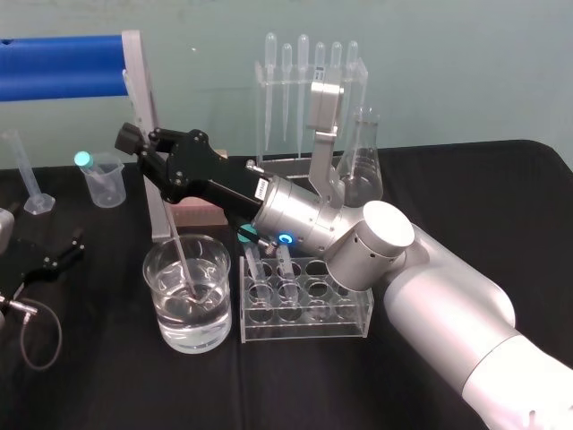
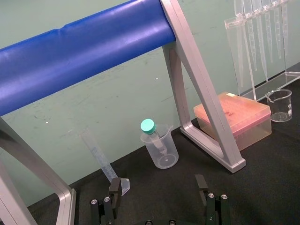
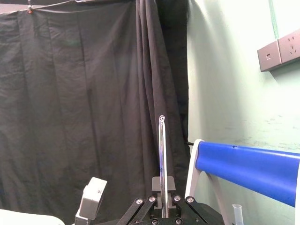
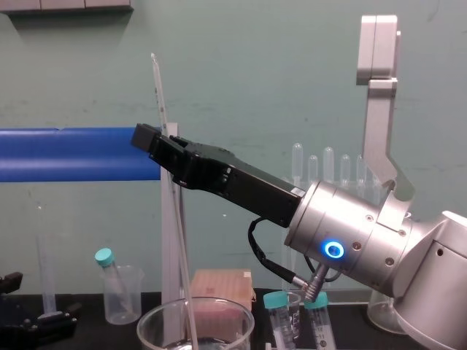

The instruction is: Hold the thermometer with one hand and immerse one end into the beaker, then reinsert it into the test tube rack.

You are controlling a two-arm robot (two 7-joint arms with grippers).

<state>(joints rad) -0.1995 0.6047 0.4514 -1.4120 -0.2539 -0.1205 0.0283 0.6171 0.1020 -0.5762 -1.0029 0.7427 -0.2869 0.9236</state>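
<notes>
R hand (image 4: 155, 140) is clamped on thermometer (image 4: 159, 95) mid-rod, near upright w/ slight tilt. Its lower end is in the water inside beaker (image 1: 218, 309), just left of test tube rack (image 1: 304, 313). L hand (image 2: 158, 185) is wide open, low over surface (image 1: 466, 179) at far left.

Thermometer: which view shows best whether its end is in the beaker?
Head view: it shows the thermometer running from the right hand down into the water in the beaker. Chest view gives the stem above the hand and crossing the rim. Right wrist view gives the top end above the hand.
</notes>
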